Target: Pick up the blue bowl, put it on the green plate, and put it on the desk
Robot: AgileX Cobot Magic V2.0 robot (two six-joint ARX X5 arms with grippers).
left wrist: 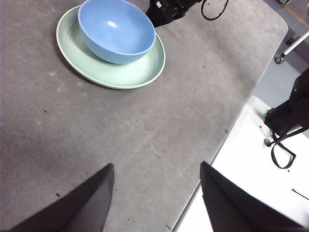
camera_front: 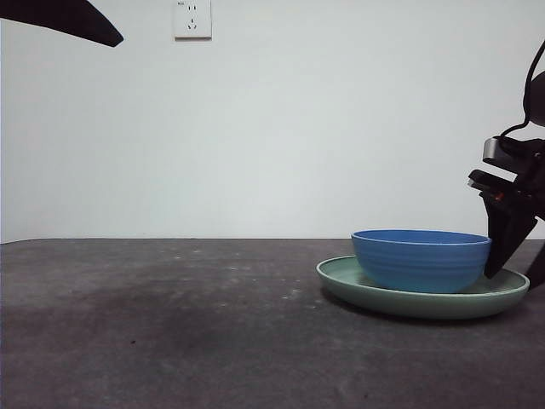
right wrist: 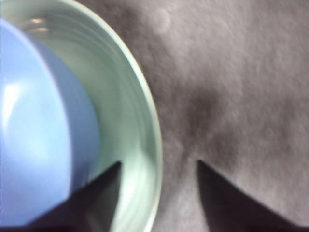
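Fingers of the right gripper point(right wrist: 157, 193) are standing apart and holding nothing, straddling the rim of the green plate point(camera_front: 423, 298): one finger is hovering over the plate's floor just beside the blue bowl point(camera_front: 421, 260), the other over bare counter point(camera_front: 170, 324) outside the rim. From the front, this gripper point(camera_front: 509, 247) is reaching down at the right edge of the scene, its tip low behind the plate's right side. The left gripper point(left wrist: 157, 203) is waiting high up and well away from the dishes, its fingers also spread wide with nothing between them.

By my reading, the bowl is already resting on the plate, so the step in hand is probably taking hold of the plate's rim to move the pair, or letting go after setting it down; which of the two is not clear from here. If it is a grasp, the fingers should be closing squarely on the low rim without nudging the bowl, and any lift should be kept level, since the bowl is only sitting loose and could be sliding on the shallow dish.

Working from near to far, the near counter is lying bare, then the plate is sitting flat on the counter at the right. The bowl is standing upright on it, slightly off centre. It is looking empty, and the plate is carrying nothing but the bowl.
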